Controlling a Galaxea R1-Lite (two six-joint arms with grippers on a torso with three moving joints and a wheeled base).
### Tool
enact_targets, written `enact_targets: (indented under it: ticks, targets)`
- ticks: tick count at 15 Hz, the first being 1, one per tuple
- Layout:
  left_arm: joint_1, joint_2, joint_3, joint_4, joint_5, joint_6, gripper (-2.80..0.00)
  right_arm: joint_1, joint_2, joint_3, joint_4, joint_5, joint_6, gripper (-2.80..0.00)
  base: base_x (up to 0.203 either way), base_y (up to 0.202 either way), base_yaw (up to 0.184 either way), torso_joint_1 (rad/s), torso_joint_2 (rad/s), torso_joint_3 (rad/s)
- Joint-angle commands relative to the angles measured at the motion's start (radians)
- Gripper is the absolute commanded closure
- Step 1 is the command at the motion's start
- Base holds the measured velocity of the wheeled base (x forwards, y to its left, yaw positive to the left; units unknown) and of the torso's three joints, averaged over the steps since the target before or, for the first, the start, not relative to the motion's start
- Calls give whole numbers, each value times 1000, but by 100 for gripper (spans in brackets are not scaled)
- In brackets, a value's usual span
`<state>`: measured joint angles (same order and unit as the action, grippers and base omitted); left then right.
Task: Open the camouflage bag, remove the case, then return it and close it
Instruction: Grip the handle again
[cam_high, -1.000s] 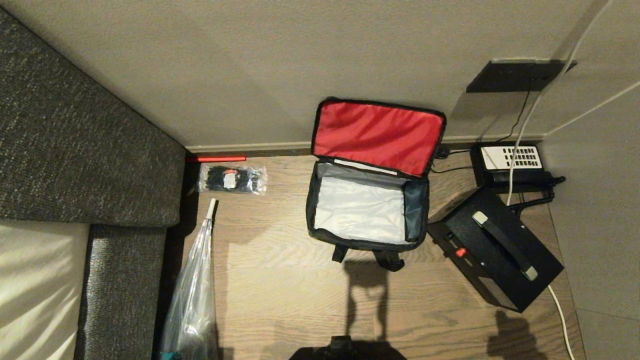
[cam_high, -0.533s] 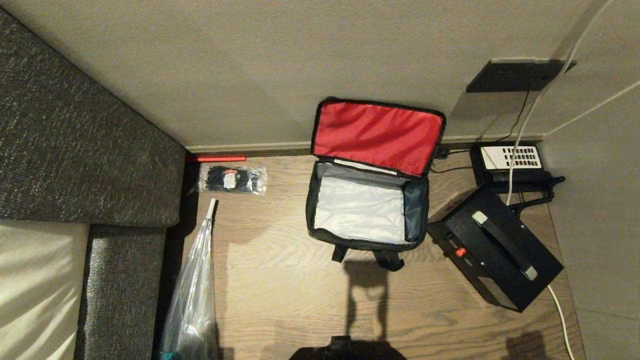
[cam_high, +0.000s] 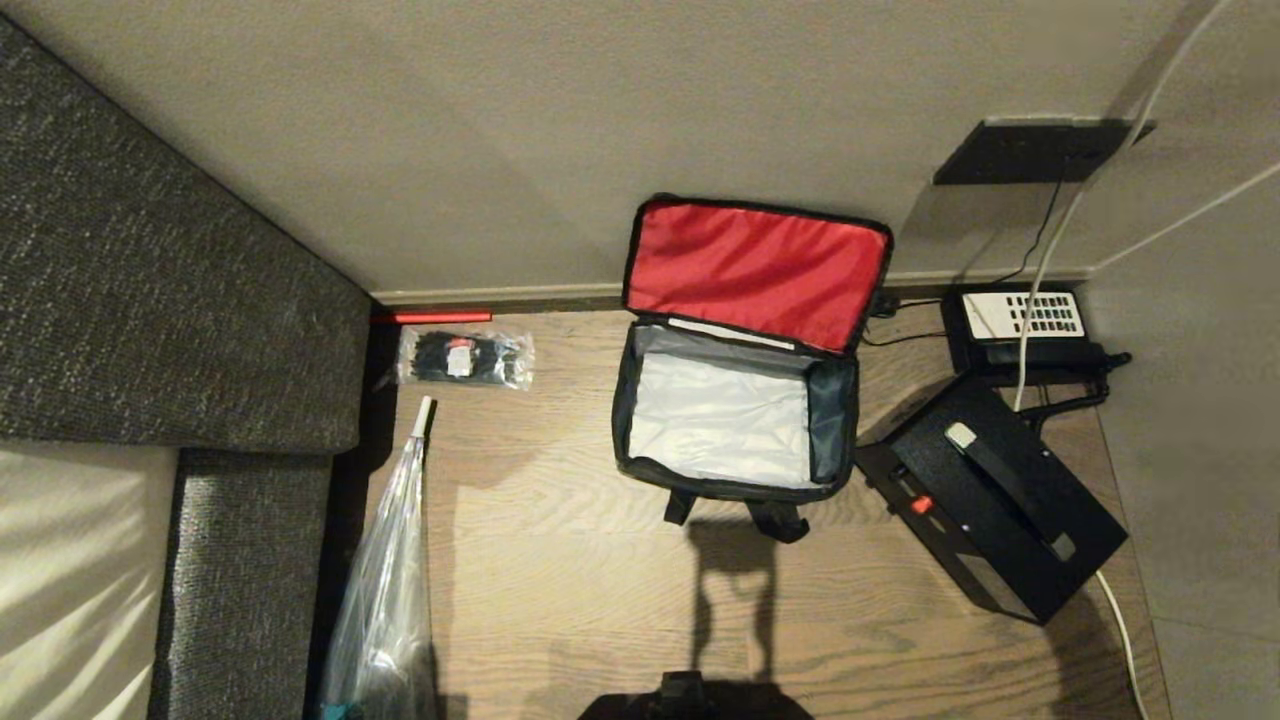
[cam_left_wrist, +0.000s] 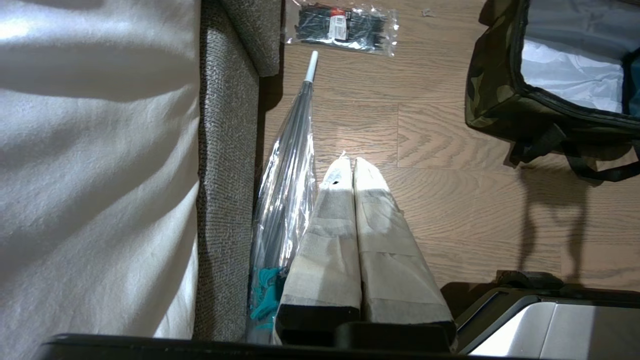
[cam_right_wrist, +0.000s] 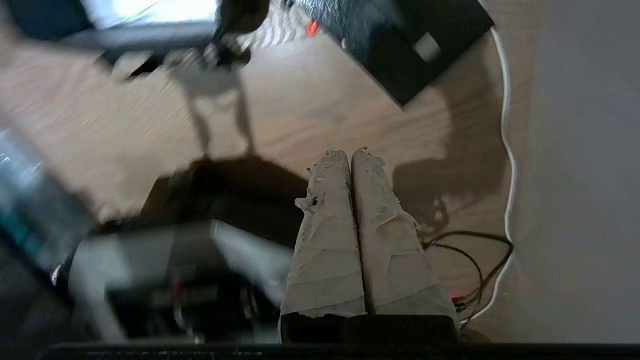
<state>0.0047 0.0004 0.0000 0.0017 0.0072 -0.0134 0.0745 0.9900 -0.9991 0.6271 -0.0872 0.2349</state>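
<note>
On floor by wall, bag (cam_high: 735, 420) lid open, case (cam_high: 995, 495) just right of it, right claw (cam_right_wrist: 350, 155) pressed together, empty, well short of case, left claw (cam_left_wrist: 348, 162) pressed together beside sofa (cam_left_wrist: 227, 150).

Camouflage bag (cam_high: 735, 487): upright on wood floor by wall, lid open, red lining facing out, pale interior exposed, no contents visible. Case (cam_high: 995, 500): black, red catch on edge, lies skewed on floor, just beside bag's right side.
</note>
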Motion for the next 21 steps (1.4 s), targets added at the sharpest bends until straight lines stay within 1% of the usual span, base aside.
enact_targets:
  ticks: [1, 2, 3, 4, 6, 8, 10, 12, 14, 15, 16, 17, 19, 21]
  targets:
    - [1, -2, 3, 0, 0, 0, 0, -12, 346, 117, -451, 29, 4, 0, 0, 0, 0, 0, 0, 0]
    - [0, -2, 3, 0, 0, 0, 0, -20, 419, 157, -629, 51, -19, 0, 0, 0, 0, 0, 0, 0]
    - [0, -2, 3, 0, 0, 0, 0, -25, 481, 182, -743, 64, -65, 0, 0, 0, 0, 0, 0, 0]
    - [0, -2, 3, 0, 0, 0, 0, -28, 544, 211, -841, 75, -135, 0, 0, 0, 0, 0, 0, 0]
    - [0, -2, 3, 0, 0, 0, 0, -41, 628, 247, -979, 86, -310, 0, 0, 0, 0, 0, 0, 0]
    - [0, -2, 3, 0, 0, 0, 0, -67, 704, 255, -1056, 112, -391, 0, 0, 0, 0, 0, 0, 0]
    - [1, -2, 3, 0, 0, 0, 0, -74, 750, 278, -1084, 135, -482, 0, 0, 0, 0, 0, 0, 0]
    - [0, -2, 3, 0, 0, 0, 0, -74, 784, 322, -1125, 137, -577, 0, 0, 0, 0, 0, 0, 0]
    - [1, -2, 3, 0, 0, 0, 0, -76, 815, 364, -1143, 154, -647, 0, 0, 0, 0, 0, 0, 0]
    - [0, -2, 3, 0, 0, 0, 0, -88, 818, 363, -1153, 172, -655, -280, 0, 0, 0, 0, 0, 0]
    - [0, -2, 3, 0, 0, 0, 0, -95, 828, 357, -1183, 184, -674, -280, 0, 0, 0, 0, 0, 0]
    - [0, -2, 3, 0, 0, 0, 0, -96, 846, 357, -1214, 175, -696, -280, 0, 0, 0, 0, 0, 0]
    - [0, -2, 3, 0, 0, 0, 0, -97, 883, 361, -1289, 97, -766, -280, 0, 0, 0, 0, 0, 0]
    - [0, -2, 3, 0, 0, 0, 0, -97, 923, 373, -1355, 12, -802, -280, 0, 0, 0, 0, 0, 0]
